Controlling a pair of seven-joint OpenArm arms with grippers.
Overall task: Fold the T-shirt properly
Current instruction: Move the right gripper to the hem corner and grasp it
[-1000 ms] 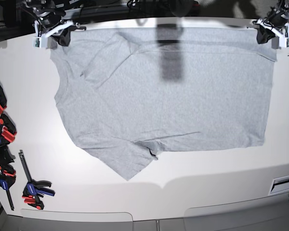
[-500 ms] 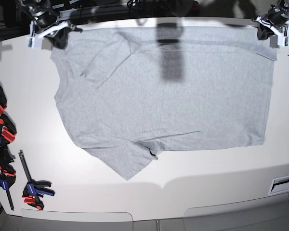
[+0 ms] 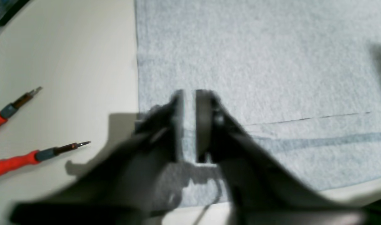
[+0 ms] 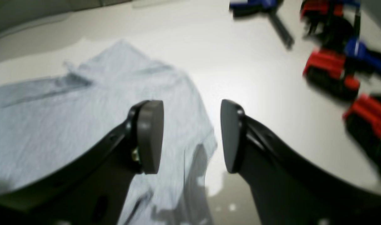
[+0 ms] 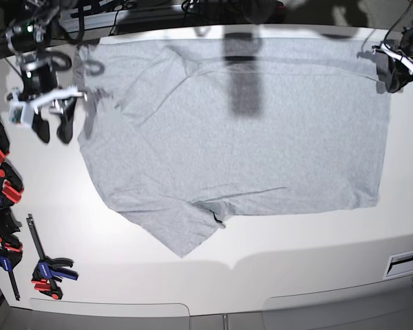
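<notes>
The light grey T-shirt [image 5: 248, 151] lies spread flat on the white table [image 5: 310, 240], one sleeve folded in at the far left and the other sticking out at the near left. My right gripper [image 5: 54, 134] hangs just off the shirt's left edge. In the right wrist view it [image 4: 190, 104] stands wide open with nothing between its pads, over the edge of the shirt [image 4: 84, 118]. My left gripper [image 5: 394, 75] is at the shirt's far right corner. Its pads [image 3: 189, 93] stand a narrow gap apart above the fabric [image 3: 256, 56], holding nothing.
Several red, blue and black clamps [image 5: 3, 185] lie along the table's left edge, also seen as clamps [image 4: 331, 72] close to my right gripper. Two red-handled screwdrivers [image 3: 37, 153] lie on the table beside the shirt's right edge. A dark shadow [image 5: 244, 75] crosses the shirt's far middle.
The right gripper let go of the far left corner, opened wide and swung toward the near side along the shirt's left edge. The left gripper parted slightly and shifted right off its corner.
</notes>
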